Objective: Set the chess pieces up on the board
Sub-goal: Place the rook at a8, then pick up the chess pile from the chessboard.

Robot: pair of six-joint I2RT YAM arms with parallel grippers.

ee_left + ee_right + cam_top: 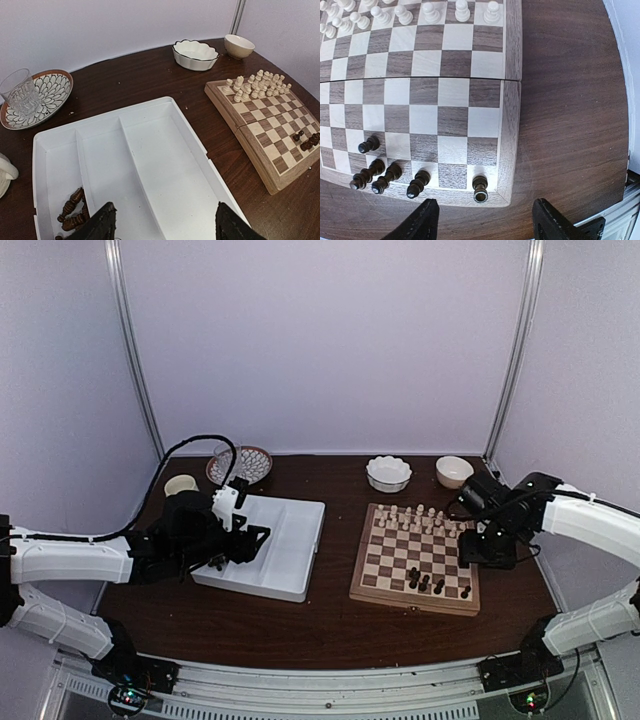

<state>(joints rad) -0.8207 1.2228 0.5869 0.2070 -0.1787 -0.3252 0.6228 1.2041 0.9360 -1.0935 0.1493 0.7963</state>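
Right gripper: jaws well apart, nothing held, hanging over the near right corner of the board. Just ahead of its fingertips stand five dark chess pieces, one on the corner square and the others off to the left. Cream chessmen fill the far rows. Left gripper: jaws equally wide and empty, well above the white tray. More dark pieces lie on their sides beside its left finger, in a narrow left compartment. They look like tiny turned wood, dark brown with a smooth sheen and narrow waists. Likely light, rigid, a bit slick and easily toppled. Best pinched across the stem above the base.
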